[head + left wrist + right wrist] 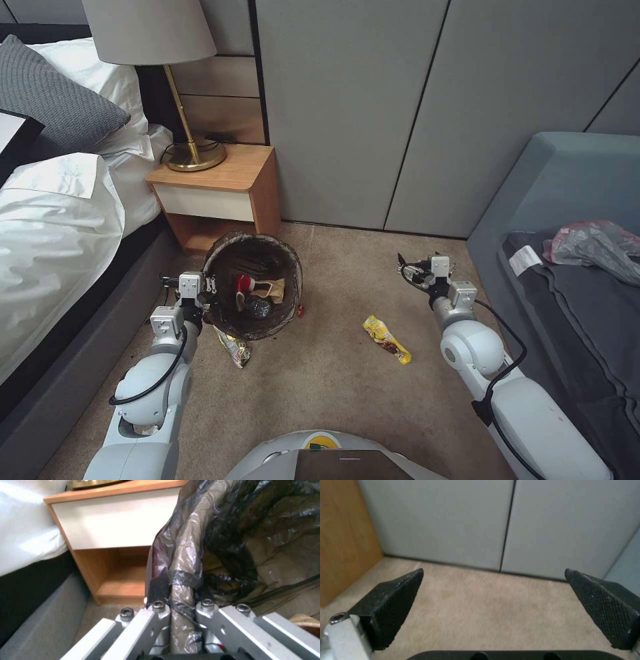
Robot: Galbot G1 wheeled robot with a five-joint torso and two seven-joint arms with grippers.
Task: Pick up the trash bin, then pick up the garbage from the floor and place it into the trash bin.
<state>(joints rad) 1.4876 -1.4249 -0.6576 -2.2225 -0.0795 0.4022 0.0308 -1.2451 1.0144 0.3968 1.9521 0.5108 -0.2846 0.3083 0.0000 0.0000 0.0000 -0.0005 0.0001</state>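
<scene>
Holding bin by rim, two wrappers on floor

Gripping the trash bin (253, 287) at its left rim, the left gripper (208, 285) has its fingers (160, 610) pinched onto the bag-covered edge; the left wrist view shows the rim (181, 590) clamped between the metal links. Bin sits in front of the nightstand (220, 190), beside the bed (53, 220). Whether it touches the carpet (333, 387) can't be told. Dark brown liner folded over rim. Inside the bin: a red-and-white packet (243, 283), a brown paper bag (272, 289), a clear bottle (259, 307).

A shiny snack wrapper (236, 348) lies on the carpet just below the bin, beside the left arm. A yellow wrapper (386, 339) lies on the carpet between the bin and the right arm, apart from both. A small red scrap (301, 310) sits at the bin's right side.

Right gripper (415, 267) hovers above the carpet near the wall panels, fingers (396, 605) spread wide, nothing between them. Grey plastic bag (593, 247) lies on the sofa at right. Lamp (180, 87) stands on the nightstand.
</scene>
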